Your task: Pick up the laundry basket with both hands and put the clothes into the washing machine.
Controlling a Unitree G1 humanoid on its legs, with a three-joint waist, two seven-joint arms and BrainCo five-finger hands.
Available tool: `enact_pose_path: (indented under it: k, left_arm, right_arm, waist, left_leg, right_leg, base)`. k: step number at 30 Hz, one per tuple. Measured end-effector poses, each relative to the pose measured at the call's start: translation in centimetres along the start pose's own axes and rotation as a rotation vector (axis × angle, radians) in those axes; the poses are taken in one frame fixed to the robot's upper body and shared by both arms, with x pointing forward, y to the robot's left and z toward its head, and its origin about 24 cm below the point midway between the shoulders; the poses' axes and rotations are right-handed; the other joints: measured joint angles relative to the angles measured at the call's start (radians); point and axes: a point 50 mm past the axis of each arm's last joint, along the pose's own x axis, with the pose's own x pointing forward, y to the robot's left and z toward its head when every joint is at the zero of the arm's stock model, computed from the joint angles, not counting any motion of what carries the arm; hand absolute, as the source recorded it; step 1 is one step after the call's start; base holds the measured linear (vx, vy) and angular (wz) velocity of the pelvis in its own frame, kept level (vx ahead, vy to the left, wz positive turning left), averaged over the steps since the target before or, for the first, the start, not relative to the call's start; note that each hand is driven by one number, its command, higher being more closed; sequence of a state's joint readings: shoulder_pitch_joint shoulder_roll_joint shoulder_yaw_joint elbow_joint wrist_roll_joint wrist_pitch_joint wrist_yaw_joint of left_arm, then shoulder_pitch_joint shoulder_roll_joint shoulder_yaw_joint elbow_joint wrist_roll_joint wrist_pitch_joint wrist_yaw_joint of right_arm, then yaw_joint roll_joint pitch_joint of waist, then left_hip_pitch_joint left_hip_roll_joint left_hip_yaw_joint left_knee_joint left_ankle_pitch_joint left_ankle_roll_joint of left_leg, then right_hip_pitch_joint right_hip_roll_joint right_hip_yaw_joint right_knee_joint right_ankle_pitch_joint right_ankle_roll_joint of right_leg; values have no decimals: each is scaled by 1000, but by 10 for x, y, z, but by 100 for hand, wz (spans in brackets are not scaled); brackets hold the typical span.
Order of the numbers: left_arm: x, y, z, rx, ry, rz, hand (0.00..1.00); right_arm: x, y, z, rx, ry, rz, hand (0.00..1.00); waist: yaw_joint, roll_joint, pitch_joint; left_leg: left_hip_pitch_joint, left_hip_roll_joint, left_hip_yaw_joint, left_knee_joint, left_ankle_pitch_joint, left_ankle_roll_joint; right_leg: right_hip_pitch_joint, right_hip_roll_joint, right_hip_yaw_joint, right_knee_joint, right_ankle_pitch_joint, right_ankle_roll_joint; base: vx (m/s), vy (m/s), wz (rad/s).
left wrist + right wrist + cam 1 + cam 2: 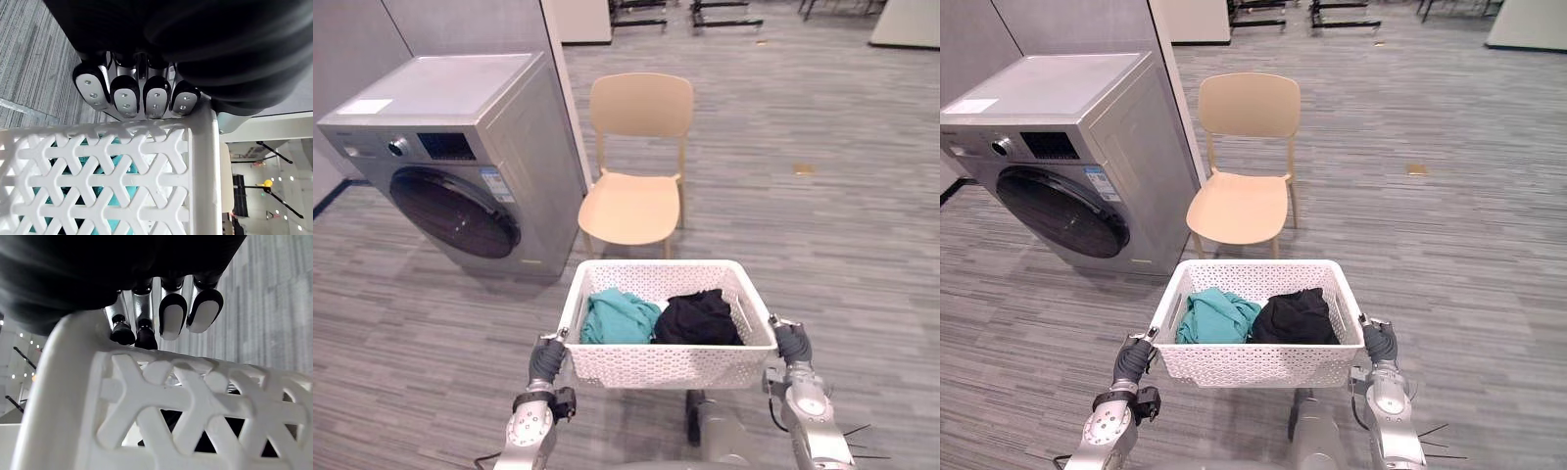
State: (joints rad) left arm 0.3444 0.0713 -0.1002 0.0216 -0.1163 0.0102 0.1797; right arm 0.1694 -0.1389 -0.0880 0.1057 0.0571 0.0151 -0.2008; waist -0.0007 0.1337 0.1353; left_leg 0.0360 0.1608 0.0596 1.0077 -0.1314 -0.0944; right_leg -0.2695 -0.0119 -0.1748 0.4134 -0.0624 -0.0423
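Two robot hands: the left robot hand (546, 360) and the right robot hand (792, 343) each sit at a near corner of the laundry basket (666, 367), which hangs between them.
Left robot hand: on the basket's left near corner. In its wrist view the fingers (122, 95) are below the top rim, light-padded tips at the outside of the basket's corner, so it is clamped on the basket.
Right robot hand: on the right near corner. In its wrist view the fingers (171, 316) are below the rim in the same way, gripping the basket.
Laundry basket: white, rectangular, with lattice walls. It is level and open at the top, close in front of the robot and on the near side of the chair (639, 166).
Clothes: a teal garment (619, 315) lies in the left half of the basket and a black garment (698, 318) in the right half. They touch in the middle.
Washing machine (460, 147): grey, to the far left, with its round dark door (455, 211) on the front.
Chair: pale tan, just beside the washing machine's right side, seat towards the basket.
Floor (822, 225): grey striped carpet.
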Motion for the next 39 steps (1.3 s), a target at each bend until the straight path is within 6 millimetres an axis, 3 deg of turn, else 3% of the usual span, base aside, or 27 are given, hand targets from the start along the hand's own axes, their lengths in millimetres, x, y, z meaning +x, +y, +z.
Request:
enact_pose_path:
  k: [1,2,4,5,6,7,8,9,10,11,13,15,17,19,21,24,25,26,27,29,31,35,39]
  left_arm:
    - [0,0,-1,4,3,-2,100]
    - [0,1,-2,12,7,-5,100]
    - [-1,1,-3,3,12,-5,100]
    - [0,1,-3,3,11,-5,100]
    - [0,0,-2,2,9,-6,100]
    - [1,-2,-1,-2,4,-13,100]
    - [2,-5,0,-13,0,-17,100]
    - [2,-6,1,-19,-1,-18,100]
    - [1,-9,1,-25,-2,-22,100]
    - [2,-9,1,-22,-3,-23,100]
    - [5,-5,6,-4,-23,-20,100]
    - [6,-5,8,2,-30,-23,100]
    - [8,-2,10,19,-33,-21,100]
    - [8,1,10,39,-36,-15,100]
    - [10,6,13,60,-48,1,100]
    - [15,8,19,69,-74,14,100]
    - [18,7,23,71,-86,15,100]
    - [22,6,26,77,-97,11,100]
    - [25,3,26,70,-96,9,100]
    - [35,-5,41,51,-147,14,100]
    - [46,-9,56,38,-197,31,100]
    - [60,-20,100,-19,-358,55,100]
    - [73,-25,139,-75,-488,81,100]
  right_arm:
    - [0,1,4,16,-14,-4,100]
    - [0,1,9,27,-40,-12,100]
    - [2,2,20,38,-87,-9,100]
    - [3,3,25,45,-107,-7,100]
    - [3,3,27,48,-115,-8,100]
    - [4,1,27,51,-119,-17,100]
    - [5,-2,26,48,-117,-30,100]
    - [5,-3,25,47,-111,-35,100]
    - [5,-5,20,40,-93,-47,100]
    - [4,-5,13,38,-65,-59,100]
    - [3,-1,9,58,-48,-61,100]
    - [3,-1,9,58,-45,-61,100]
    - [2,2,8,70,-40,-62,100]
    - [1,5,2,63,-17,-57,100]
    - [0,10,-1,47,-7,-33,100]
    - [1,13,1,42,-18,-18,100]
    - [1,13,1,41,-19,-19,100]
    - [3,14,2,42,-24,-20,100]
    - [6,12,3,29,-26,-20,100]
    - [19,11,17,10,-72,-16,100]
    - [27,15,31,25,-119,-28,100]
    - [37,20,65,67,-232,-77,100]
    - [44,27,100,114,-345,-101,100]
  waist:
    - [8,3,7]
    - [16,-10,17]
    - [20,-28,29]
    - [20,-47,37]
    - [21,-47,37]
    - [21,-52,41]
    - [19,-53,42]
    - [18,-49,41]
    - [19,-36,37]
    - [21,-39,33]
    - [21,-78,26]
    - [32,-78,26]
    - [37,-84,29]
    - [26,-84,30]
    - [17,-91,28]
    - [14,-103,31]
    - [16,-123,38]
    - [10,-148,53]
    - [10,-139,57]
    - [15,-118,90]
    - [20,-123,116]
    - [45,-125,179]
    - [46,-124,212]
  left_leg:
    - [-59,50,26,133,-15,17]
    - [-134,73,59,211,-42,60]
    - [-236,74,106,169,-99,102]
    - [-291,60,127,59,-127,106]
    - [-312,49,133,-18,-131,105]
    - [-343,12,125,-214,-128,97]
    - [-355,-30,92,-422,-98,55]
    - [-355,-46,71,-523,-71,29]
    - [-339,-57,45,-695,18,6]
    - [-318,-73,62,-682,128,69]
    - [-355,-110,84,-583,49,131]
    - [-370,-111,120,-502,-37,161]
    - [-295,-135,158,-529,-73,182]
    - [-197,-157,168,-603,-73,183]
    - [-119,-169,174,-680,-73,183]
    - [-107,-172,176,-698,-73,182]
    - [-114,-190,164,-692,-73,182]
    - [-127,-220,138,-678,-78,176]
    - [-142,-214,126,-675,-80,171]
    - [-236,-189,94,-663,-73,161]
    - [-321,-180,82,-652,-57,141]
    - [-461,-175,80,-595,-48,138]
    - [-569,-162,79,-527,-50,136]
  right_leg:
    - [67,16,-10,-29,-19,-5]
    - [145,20,-6,-74,-36,-5]
    - [245,12,4,-161,-54,-9]
    - [292,-2,10,-204,-64,5]
    - [312,-13,12,-216,-69,13]
    - [342,-40,11,-228,-88,38]
    - [367,-67,11,-229,-109,72]
    - [384,-78,10,-234,-119,88]
    - [418,-80,10,-247,-141,120]
    - [460,-99,14,-262,-165,146]
    - [473,-151,18,-263,-171,163]
    - [423,-182,52,-146,-177,185]
    - [273,-239,108,191,-165,242]
    - [192,-254,84,392,-174,225]
    - [114,-238,33,435,-194,192]
    - [26,-182,20,287,-223,168]
    - [22,-161,30,138,-171,122]
    - [14,-167,42,65,-102,110]
    - [14,-162,37,52,-92,105]
    - [-25,-137,4,-21,-53,96]
    - [-92,-131,-14,-33,-28,82]
    - [-228,-138,-18,24,-26,71]
    - [-319,-142,-30,72,-32,62]
  base:
    - [595,-129,-8]
    - [461,-84,4]
    - [575,-36,1]
    - [484,15,-1]
    - [548,118,1]
    - [366,124,6]
    - [465,172,8]
    - [480,237,3]
    - [602,299,-5]
    - [611,301,-7]
    - [526,260,-6]
    - [479,281,-33]
    - [382,272,-47]
    - [338,178,-21]
    - [289,112,-12]
    - [185,1,9]
    - [122,-48,47]
    - [144,-75,52]
    - [112,-82,40]
    - [27,-63,23]
    - [-39,-75,23]
    - [-49,-71,8]
    - [-78,-53,11]
